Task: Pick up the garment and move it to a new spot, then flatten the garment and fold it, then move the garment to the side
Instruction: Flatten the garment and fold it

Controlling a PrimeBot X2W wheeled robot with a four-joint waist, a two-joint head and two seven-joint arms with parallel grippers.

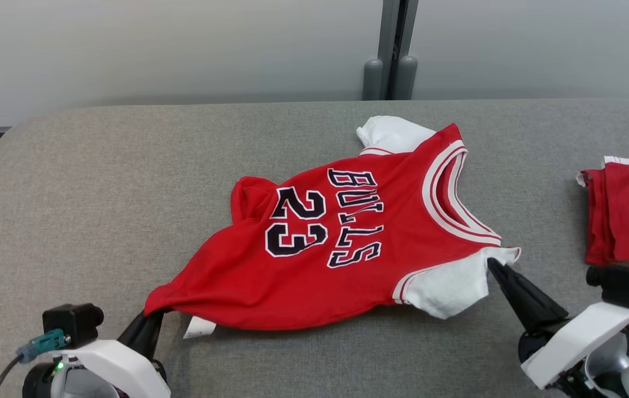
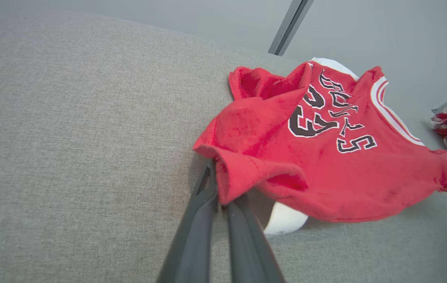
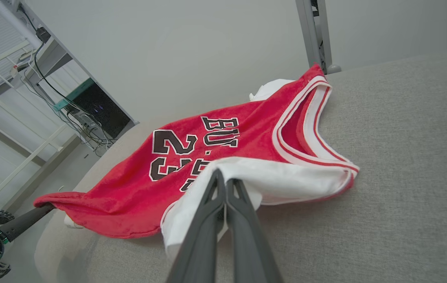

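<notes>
- Head view: grey padded table (image 1: pixel 126 182) runs L to R, w/ a rounded far-L corner. Its far edge sits against a pale wall, w/ a dark post (image 1: pixel 391 50) behind at centre.
- Open room: wide bare pad on the L half and along the far side. Tighter on the R, where a second red garment (image 1: pixel 627 215) lies at the frame edge, apart from the jersey.
- Red Bulls jersey (image 1: pixel 347 243) lies mid-table, slightly R of centre, print up, neck to the R and hem to the L. White tag (image 1: pixel 199 327) pokes out under the near hem.
- Left gripper (image 1: pixel 151 318) at lower L is clamped on the near hem corner. Right gripper (image 1: pixel 492 264) at lower R is pinched on the edge of the near white sleeve (image 1: pixel 447 287).
- Left wrist view: fingers are pressed together w/ the red hem corner nipped between the tips. The corner is raised off the pad and a fold drapes over the tips.
- The rest of the jersey spreads away up and R. The tag is just beside the fingers on the R, under the hem. Bare pad across the L side.
- Right wrist view: fingers are closed tight on the sleeve edge, w/ white cloth bunched round the tips. The jersey stretches away to the L, w/ the neck opening just beyond on the R.
- Bare pad on the R side. The table's L end rounds off at lower L, w/ the other arm's finger at the hem corner there. A metal rack w/ cables (image 3: pixel 70 98) stands past that end.
</notes>
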